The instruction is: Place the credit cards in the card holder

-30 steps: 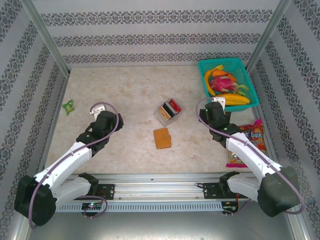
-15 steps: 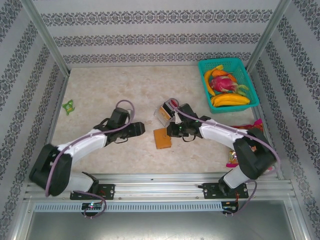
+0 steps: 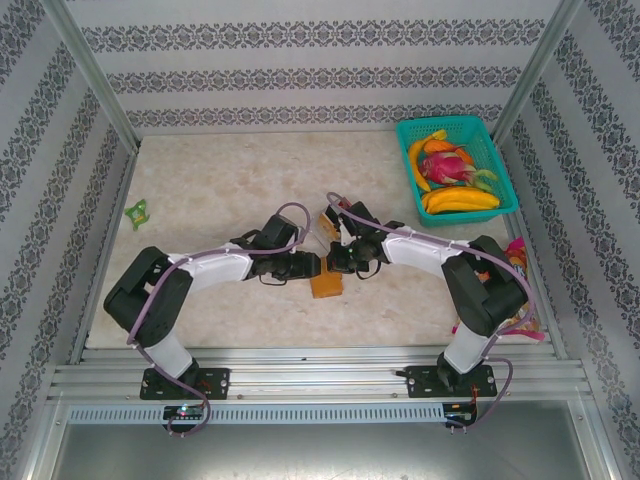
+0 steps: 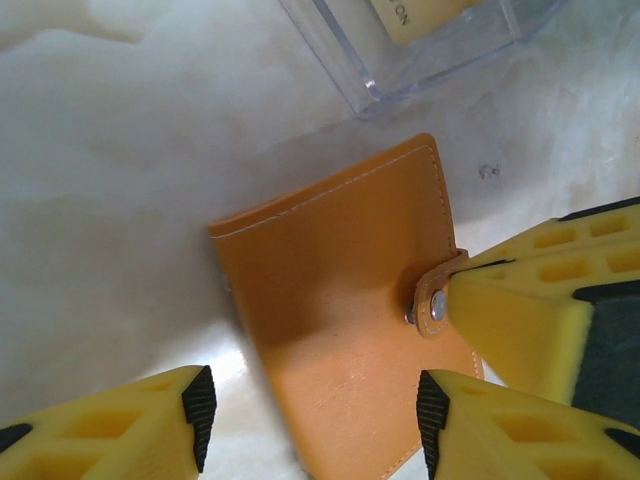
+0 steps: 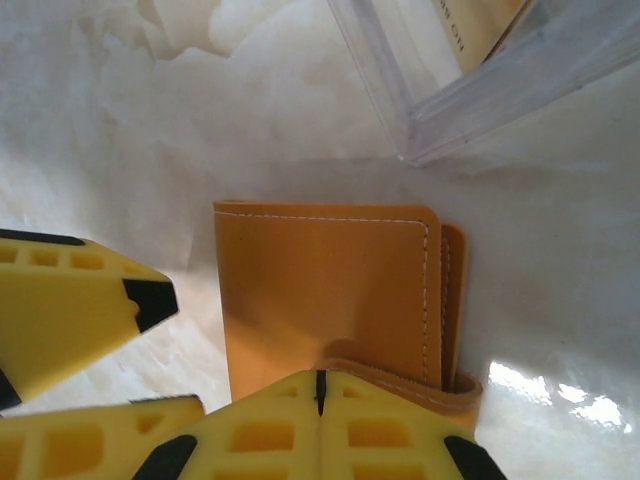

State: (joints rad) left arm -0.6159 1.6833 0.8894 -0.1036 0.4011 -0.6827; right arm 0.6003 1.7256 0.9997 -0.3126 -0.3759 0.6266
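Left wrist view: card holder [image 4: 340, 300] lies snapped closed on the table, long axis running away from the camera.
Left tool [image 4: 315, 410]: spread, straddling its width.
Right tool [image 5: 320, 385]: pressed together against the snap tab [image 4: 435, 300].

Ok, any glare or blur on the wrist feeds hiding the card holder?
Left wrist: card holder blurs toward its lower edge. Right wrist: it is sharp, with a bright glare patch on the table at lower right. Top external: evenly lit.
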